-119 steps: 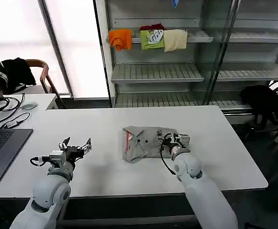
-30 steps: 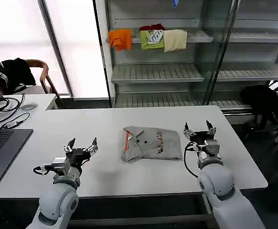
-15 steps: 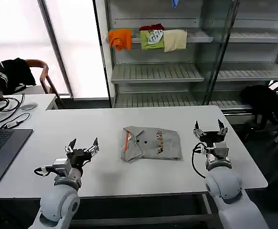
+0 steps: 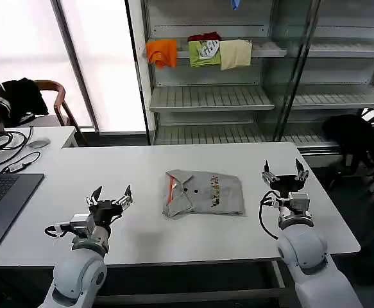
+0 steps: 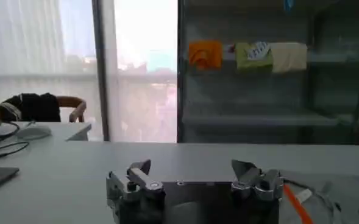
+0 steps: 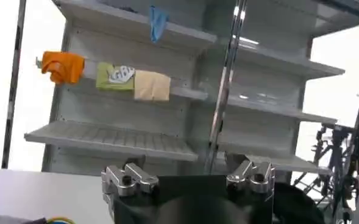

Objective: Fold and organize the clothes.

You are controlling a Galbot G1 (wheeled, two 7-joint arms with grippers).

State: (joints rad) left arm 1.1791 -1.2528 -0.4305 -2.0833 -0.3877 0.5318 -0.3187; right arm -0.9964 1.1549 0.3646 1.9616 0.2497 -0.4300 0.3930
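The clothes, a light grey T-shirt [image 4: 204,193] with a small multicoloured print and a red neck accent, lie folded into a rectangle at the middle of the white table [image 4: 142,167]. A corner of the shirt with its red stripe [image 5: 304,204] shows in the left wrist view. My left gripper [image 4: 112,194] hovers open left of the shirt, nothing between its fingers. Right of the shirt my right gripper [image 4: 284,169] stands open and empty, raised off the table. In the wrist views the left gripper [image 5: 191,170] and the right gripper [image 6: 185,167] both show spread jaws.
A laptop [image 4: 0,202] and cables [image 4: 4,141] lie at the table's left end. Behind the table stands a shelf unit holding orange [image 4: 161,52], green [image 4: 204,54] and cream [image 4: 236,54] folded garments. Black garments lie on a chair [image 4: 17,99] and at the right [image 4: 353,138].
Four seconds ago the right gripper was on the shirt's right side; it has since let go and pulled back to the right, open. The left gripper barely moved.
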